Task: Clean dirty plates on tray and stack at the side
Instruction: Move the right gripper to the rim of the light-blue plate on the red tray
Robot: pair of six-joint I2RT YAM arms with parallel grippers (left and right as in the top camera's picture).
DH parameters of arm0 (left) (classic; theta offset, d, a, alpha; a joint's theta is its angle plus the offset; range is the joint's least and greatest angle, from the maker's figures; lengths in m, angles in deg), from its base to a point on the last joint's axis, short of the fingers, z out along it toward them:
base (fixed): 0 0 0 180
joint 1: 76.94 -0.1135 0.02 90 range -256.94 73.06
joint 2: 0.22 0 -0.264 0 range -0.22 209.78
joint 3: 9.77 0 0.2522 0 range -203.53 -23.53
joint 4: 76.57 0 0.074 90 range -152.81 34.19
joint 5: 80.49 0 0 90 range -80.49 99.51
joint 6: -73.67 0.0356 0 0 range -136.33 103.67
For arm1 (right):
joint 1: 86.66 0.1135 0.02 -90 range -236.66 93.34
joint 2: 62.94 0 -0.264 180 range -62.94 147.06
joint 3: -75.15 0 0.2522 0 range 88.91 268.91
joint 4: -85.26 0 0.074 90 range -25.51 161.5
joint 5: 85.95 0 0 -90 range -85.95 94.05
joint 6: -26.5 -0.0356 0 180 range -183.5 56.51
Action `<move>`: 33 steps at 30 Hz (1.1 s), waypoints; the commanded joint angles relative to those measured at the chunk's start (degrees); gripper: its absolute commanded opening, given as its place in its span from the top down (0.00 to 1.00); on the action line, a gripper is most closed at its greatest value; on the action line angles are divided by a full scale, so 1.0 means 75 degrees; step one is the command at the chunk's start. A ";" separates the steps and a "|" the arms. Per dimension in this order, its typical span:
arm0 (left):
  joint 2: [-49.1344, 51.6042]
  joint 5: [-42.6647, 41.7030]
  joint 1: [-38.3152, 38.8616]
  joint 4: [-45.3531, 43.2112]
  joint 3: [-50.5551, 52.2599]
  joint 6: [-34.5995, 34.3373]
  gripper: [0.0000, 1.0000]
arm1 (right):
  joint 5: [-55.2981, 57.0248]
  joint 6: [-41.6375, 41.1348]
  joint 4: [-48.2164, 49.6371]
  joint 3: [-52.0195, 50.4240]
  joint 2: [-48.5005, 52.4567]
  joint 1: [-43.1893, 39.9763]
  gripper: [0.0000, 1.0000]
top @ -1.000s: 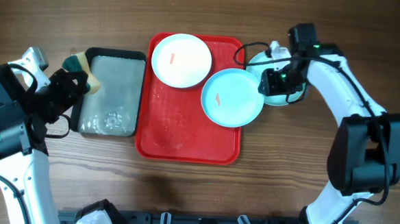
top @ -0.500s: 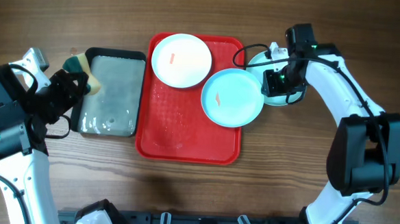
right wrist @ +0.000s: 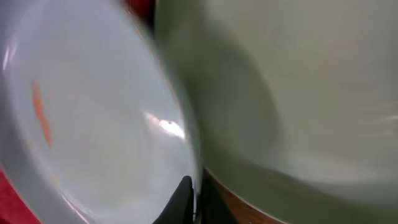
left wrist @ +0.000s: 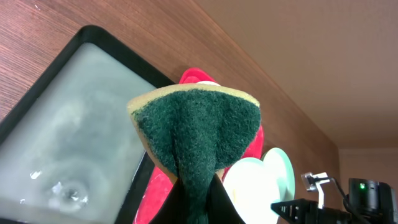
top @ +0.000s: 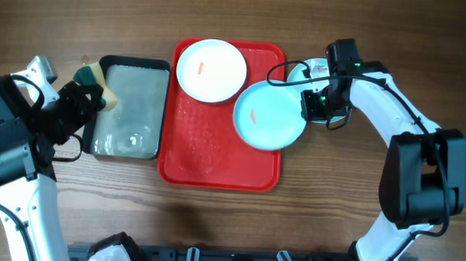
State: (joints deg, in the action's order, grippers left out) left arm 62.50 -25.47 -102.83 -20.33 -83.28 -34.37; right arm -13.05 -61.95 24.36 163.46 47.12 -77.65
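1. The bright red rectangular plastic tray (top: 215, 157) with a raised rim lies at the middle of the brown wooden bench (top: 382, 26).
2. A white round smooth plate (top: 211, 69) with an orange-red smear sits in the tray's far part.
3. A light blue round smooth plate (top: 267, 116), also bearing an orange-red smear, lies just beside the white plate and overlaps the tray's right rim.
4. Right jaws: clenched on the right-hand rim of the light blue round smooth plate. The right wrist view shows the rim pinched between the fingertips (right wrist: 183, 196).
5. A second pale plate (right wrist: 311, 74) rests on the bench just right of the gripped one. It is largely hidden under the right arm in the overhead view, and no smear can be made out on it.
6. Left jaws: clenched on a yellow sponge with a dark green scouring face (left wrist: 198, 127), held near the far-left corner of the black-rimmed grey rectangular tray (top: 131, 85).
7. The grey tray holds a shallow film of liquid with bubbles, and stands just left of the red tray.
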 commanded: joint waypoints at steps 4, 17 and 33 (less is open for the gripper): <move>-0.0090 0.0017 -0.0029 0.0015 -0.0134 0.0184 0.96 | -0.0979 -0.0679 -0.0440 0.0015 0.0041 0.0338 0.96; -0.0090 0.0484 0.0670 0.0111 -0.0134 0.0230 0.96 | -0.0256 -0.2620 -0.0775 0.0015 0.0041 0.1641 0.96; 0.0114 0.0766 0.2378 0.0775 -0.0134 0.0382 0.96 | 0.0571 -0.3433 0.0283 -0.0003 0.0044 0.2649 0.82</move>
State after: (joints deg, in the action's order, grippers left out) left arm 62.57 -21.58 -87.97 -15.72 -83.28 -32.89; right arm -10.47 -86.13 26.02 163.46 47.12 -58.61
